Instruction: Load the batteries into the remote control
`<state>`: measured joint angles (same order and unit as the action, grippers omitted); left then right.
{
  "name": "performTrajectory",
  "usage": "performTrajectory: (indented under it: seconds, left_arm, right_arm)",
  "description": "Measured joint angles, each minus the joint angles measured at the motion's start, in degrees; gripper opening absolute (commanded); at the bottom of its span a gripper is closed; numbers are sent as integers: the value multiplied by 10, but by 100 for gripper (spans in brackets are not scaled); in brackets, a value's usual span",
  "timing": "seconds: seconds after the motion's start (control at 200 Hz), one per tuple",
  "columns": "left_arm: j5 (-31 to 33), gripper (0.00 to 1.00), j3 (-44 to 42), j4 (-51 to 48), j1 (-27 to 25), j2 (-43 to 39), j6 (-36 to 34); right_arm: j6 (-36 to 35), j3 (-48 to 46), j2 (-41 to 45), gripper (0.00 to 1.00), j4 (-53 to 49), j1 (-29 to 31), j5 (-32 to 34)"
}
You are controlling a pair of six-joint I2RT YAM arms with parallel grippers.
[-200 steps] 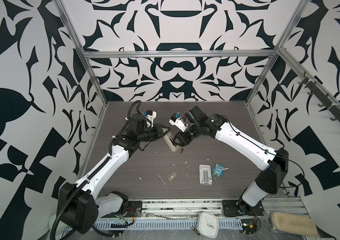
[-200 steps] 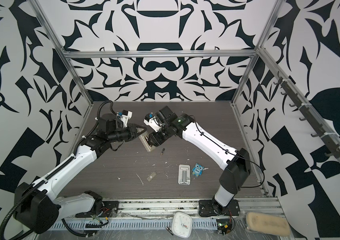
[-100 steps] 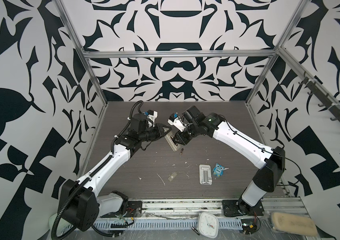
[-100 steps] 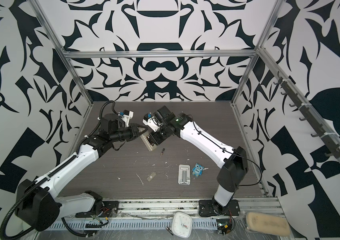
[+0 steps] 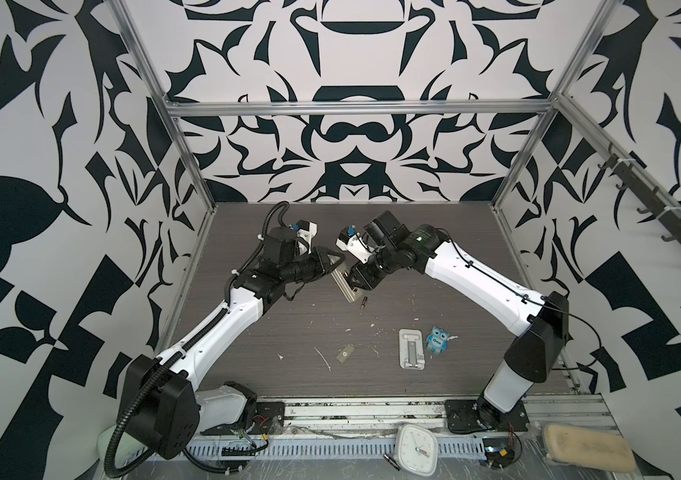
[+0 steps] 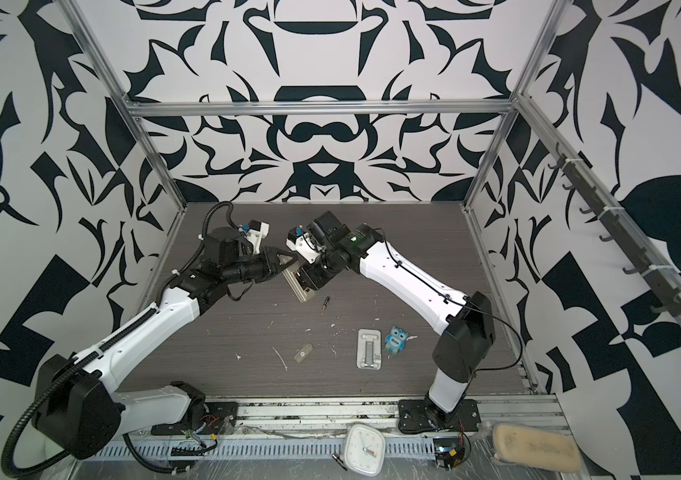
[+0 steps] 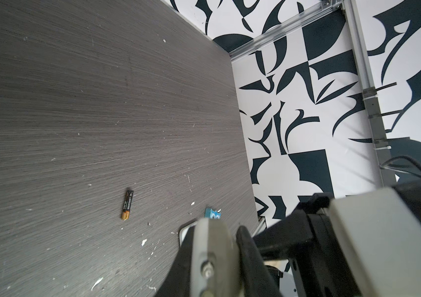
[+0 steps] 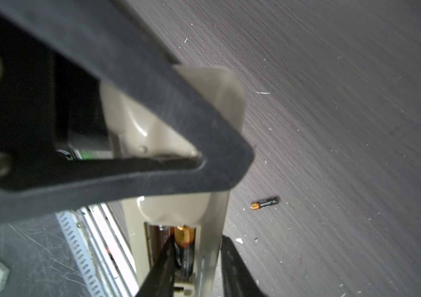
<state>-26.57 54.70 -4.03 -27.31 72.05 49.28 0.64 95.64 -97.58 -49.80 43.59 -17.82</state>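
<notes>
Arms are meeting over the far middle of the table [image 5: 288,332], where the left gripper [image 5: 335,266] is clamping narrowly on one end of the remote control [image 5: 346,289] and holding it with its beige-grey back facing up; whether the remote is resting on the surface is not clear. In the right wrist view the remote's bay is standing open with one battery [image 8: 184,235] lying inside it, gold end showing. The right gripper [image 8: 199,268] is working at that bay with its jaws parted: one finger is reaching down into the recess against the battery while the other is sitting just outside the remote's long edge. A second battery [image 5: 364,303] is lying loose on the table just beside the remote's free end, touching neither gripper. Nearer the front, a small grey-beige cover [image 5: 345,354] is lying flat, well apart from the remote, and a silvery stand [image 5: 412,348] is lying with a blue owl figure [image 5: 437,340] just beside it
</notes>
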Motion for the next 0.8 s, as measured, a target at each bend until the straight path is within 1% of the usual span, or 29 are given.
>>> performTrajectory:
  seconds: [0.09, 0.165, 0.24, 0.285, 0.335, 0.47, 0.58, 0.675, 0.8]
  left_arm:
    - [-4, 0, 0, -1, 1, 0, -1]
    - [-10, 0, -2, 0, 5, 0, -3]
    - [-16, 0, -12, 1, 14, 0, -2]
    - [-18, 0, -22, 1, 21, 0, -2]
    - [-21, 0, -35, 2, 32, -2, -2]
    - [-28, 0, -95, 3, 77, -29, 3]
    - [-27, 0, -129, -19, 103, -69, 2]
    - [-24, 0, -143, -30, 106, -107, 2]
    - [-17, 0, -170, -30, 106, -160, 7]
  right_arm:
    - [-4, 0, 1, 55, 0, 0, 0]
    - [-9, 0, 5, 60, -1, 0, 1]
    - [-9, 0, 16, 66, -1, -1, -1]
    - [-7, -1, 25, 72, -1, -1, -4]
    - [-9, -5, 40, 74, 3, -1, -7]
    - [-9, -24, 78, 75, 7, -4, -8]
    - [-5, -35, 75, 74, 6, -20, -4]
    - [10, -60, 47, 73, 10, -53, -4]
    - [23, -73, -34, 73, 8, -85, -2]
